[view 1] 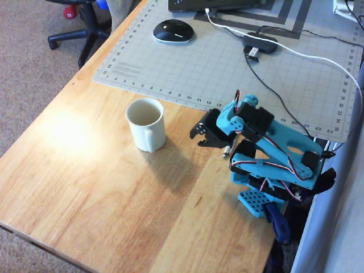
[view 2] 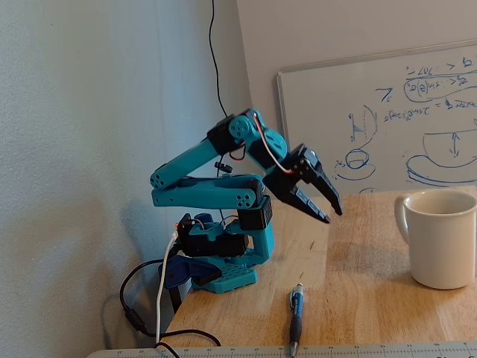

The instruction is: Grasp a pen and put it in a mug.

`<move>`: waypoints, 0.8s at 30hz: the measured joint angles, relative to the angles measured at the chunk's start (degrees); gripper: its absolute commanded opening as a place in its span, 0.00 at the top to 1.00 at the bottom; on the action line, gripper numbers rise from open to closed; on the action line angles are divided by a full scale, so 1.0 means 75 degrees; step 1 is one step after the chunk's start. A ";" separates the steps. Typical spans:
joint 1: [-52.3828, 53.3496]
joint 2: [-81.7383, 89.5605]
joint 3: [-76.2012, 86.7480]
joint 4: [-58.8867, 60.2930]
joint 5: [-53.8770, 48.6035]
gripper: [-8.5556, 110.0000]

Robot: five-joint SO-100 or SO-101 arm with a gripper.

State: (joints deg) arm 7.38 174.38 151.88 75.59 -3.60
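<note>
The cream-white mug (view 1: pixel 146 124) stands upright and empty on the wooden table; in the fixed view it (view 2: pixel 445 239) is at the right edge. The dark pen (view 2: pixel 297 316) lies flat on the table in front of the arm's base, its tip towards the cutting mat. In the overhead view the pen is mostly hidden under the arm; only a small silvery end (view 1: pixel 226 152) shows. My gripper (view 2: pixel 333 216) hangs above the table, between pen and mug, touching neither. Its jaws are slightly apart and empty. In the overhead view the gripper (view 1: pixel 196 138) is right of the mug.
A grey cutting mat (view 1: pixel 187 68) covers the far table with a black mouse (view 1: pixel 173 30), a USB hub (view 1: pixel 260 44) and cables. The arm's blue base (view 2: pixel 223 261) sits at the table edge. A whiteboard (view 2: pixel 387 119) leans against the wall.
</note>
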 measured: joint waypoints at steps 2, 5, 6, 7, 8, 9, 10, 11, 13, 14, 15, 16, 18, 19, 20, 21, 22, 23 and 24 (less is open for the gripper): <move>0.0000 -0.0480 -0.0773 0.0316 0.0000 0.86; 0.0000 -0.1113 -0.1875 0.0855 0.0000 0.86; 0.0000 -0.1336 -0.2262 0.1055 0.0000 0.86; 0.0000 -0.1523 -0.2590 0.1242 0.0000 0.86; 0.0000 -0.1734 -0.2965 0.1453 0.0000 0.86; 0.0000 -0.1898 -0.3258 0.1617 0.0000 0.86; 0.0000 -0.2074 -0.3586 0.1816 0.0000 0.86; 0.0000 -0.2250 -0.3891 0.1992 0.0000 0.86; 0.0000 -0.2555 -0.4453 0.2297 0.0000 0.86; 0.0000 -0.2684 -0.4711 0.2438 0.0000 0.86; 0.0000 -0.2801 -0.4922 0.2543 0.0000 0.86; 0.0000 -0.2895 -0.5109 0.2637 0.0000 0.86; 0.0000 -0.3035 -0.5426 0.2730 0.0000 0.86; 0.0000 -0.3094 -0.5555 0.2742 0.0000 0.86; 0.0000 -0.3152 -0.5684 0.2777 0.0000 0.86; 0.0000 -0.3199 -0.5777 0.2789 0.0000 0.86; 0.0000 -0.3223 -0.5848 0.2801 0.0000 0.86; 0.0000 -0.3246 -0.5906 0.2801 0.0000 0.86; 0.0000 -0.3258 -0.5965 0.2801 0.0000 0.86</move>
State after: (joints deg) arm 7.38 149.94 107.14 96.59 -3.60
